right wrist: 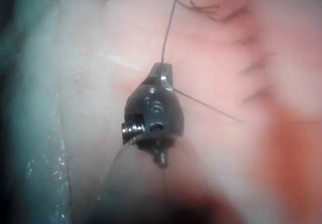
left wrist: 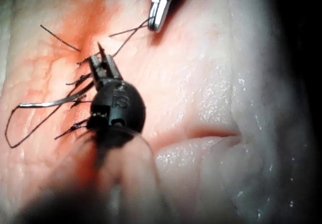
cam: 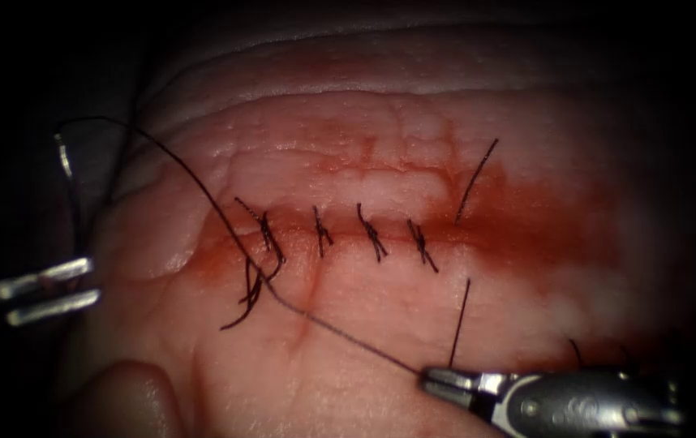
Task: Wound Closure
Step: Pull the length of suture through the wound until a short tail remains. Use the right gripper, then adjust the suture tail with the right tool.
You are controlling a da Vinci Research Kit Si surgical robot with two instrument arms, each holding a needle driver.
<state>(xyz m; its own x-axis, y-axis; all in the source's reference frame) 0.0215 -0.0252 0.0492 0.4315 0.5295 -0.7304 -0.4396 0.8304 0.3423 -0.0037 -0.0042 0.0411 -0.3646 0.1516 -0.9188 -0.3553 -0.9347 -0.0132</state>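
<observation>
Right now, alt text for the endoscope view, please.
The right arm's silver needle driver holds the dark thread running from the needle at the left tool across the cut in the pink tissue. The left arm's tool has jaws apart, holding the curved steel needle, which sticks up from them, outside the tissue.

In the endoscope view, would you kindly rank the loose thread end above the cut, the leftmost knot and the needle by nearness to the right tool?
1. Leftmost dark knot, left end of the cut.
2. Loose dark thread end, above the cut.
3. Curved steel needle, far left.

Measured from the right tool, holding the thread.
</observation>
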